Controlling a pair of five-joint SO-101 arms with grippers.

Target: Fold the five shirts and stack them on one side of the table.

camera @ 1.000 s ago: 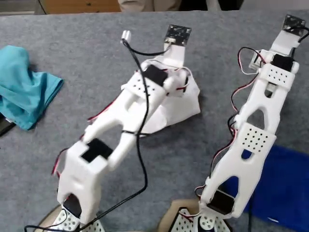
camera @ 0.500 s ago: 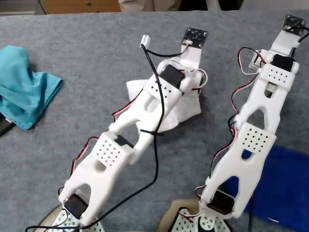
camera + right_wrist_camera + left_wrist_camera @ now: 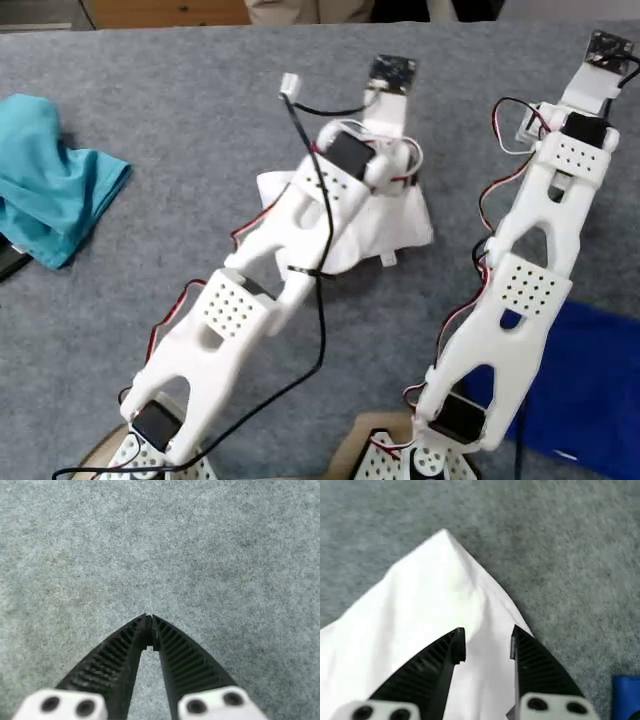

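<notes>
Table (image 3: 180, 120): grey felt-like top, bearing both arms and three garments.

White shirt (image 3: 405, 225): near the table's middle, crumpled into a rough wedge, partly covered by the left arm in the high view; the left wrist view adds a smooth pointed corner (image 3: 445, 535) lying on the grey surface.

Teal shirt (image 3: 50, 190): bunched at the left edge, well apart from the white one.

Blue shirt (image 3: 590, 380): flat at the near right, partly beneath the right arm; a small corner of it (image 3: 626, 696) appears at the edge of the left wrist view.

Left gripper (image 3: 487, 642): above the white shirt, fingers a narrow gap apart with white cloth visible between them; whether they touch the cloth cannot be told.

Right gripper (image 3: 149, 625): tips pressed together, nothing between them, over bare grey surface; the high view places its arm stretched toward the far right corner, clear of all garments but the blue one under its base.
</notes>
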